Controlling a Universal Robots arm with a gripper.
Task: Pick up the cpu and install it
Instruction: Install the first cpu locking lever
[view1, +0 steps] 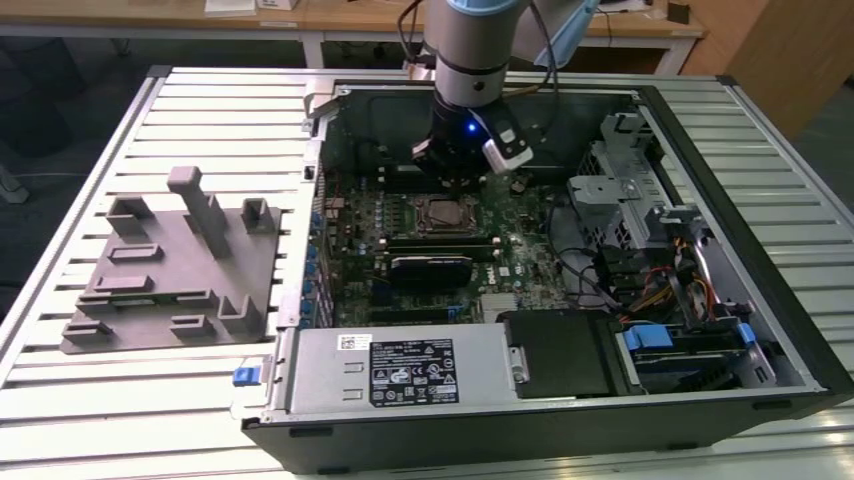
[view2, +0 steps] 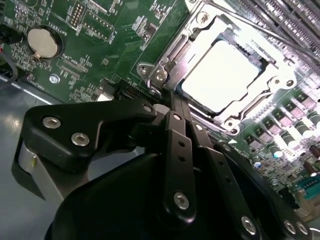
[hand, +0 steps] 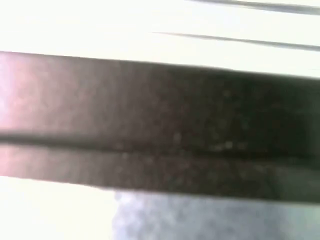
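The cpu (view2: 225, 75) sits in the socket (view2: 165, 65) on the motherboard. The fingers (view2: 176, 107) are closed together, holding nothing, just beside it. Light, stiff, fragile; best held by its edges.

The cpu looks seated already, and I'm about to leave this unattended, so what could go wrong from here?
1. The gripper, fingers together, hangs close beside the socket frame; a small slip could scrape the cpu or the frame.
2. Small parts crowd the motherboard around the socket, such as the coin cell, so a sideways move might knock them.
3. Whether the frame is latched cannot be told, so the cpu may not be secured.
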